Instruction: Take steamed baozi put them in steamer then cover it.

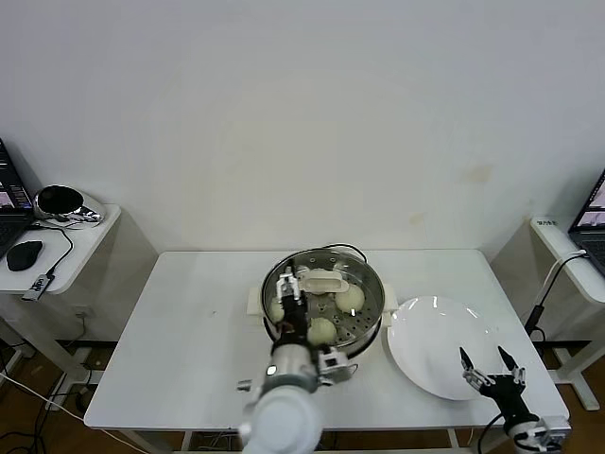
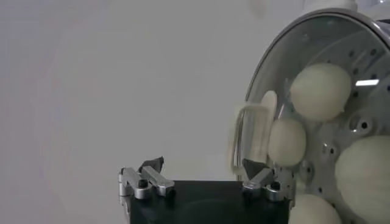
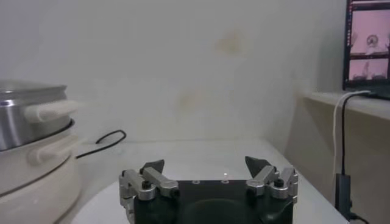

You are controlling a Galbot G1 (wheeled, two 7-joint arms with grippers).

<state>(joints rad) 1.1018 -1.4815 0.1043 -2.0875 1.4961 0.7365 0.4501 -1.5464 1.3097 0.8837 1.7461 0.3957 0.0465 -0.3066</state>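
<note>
Bench (image 1: pixel 189 331) first, white and broad, carrying everything. Just left of its middle the left arm reaches forward from the robot's chest, its wrist over the near rim of the steamer (image 1: pixel 364 317), and the left gripper (image 1: pixel 295 307) hangs above the basket with its jaws spread wide, holding nothing. One fingertip (image 2: pixel 255 168) sits just beside the cream handle of the cover (image 2: pixel 277 73), which lies on the steamer (through the glass the buns show plainly).

There is one steamer, one cover, and four steamed baozi (image 2: pixel 320 91) counted in the left wrist view, all inside the basket; the head view shows only three clearly, the arm hiding part of the basket.

To the right, just beside the pot, lies one white plate (image 1: pixel 430 345). Over its near right edge the right gripper (image 1: pixel 490 367) hovers low, arm tucked back at the bench corner, jaws wide apart and holding nothing.
</note>
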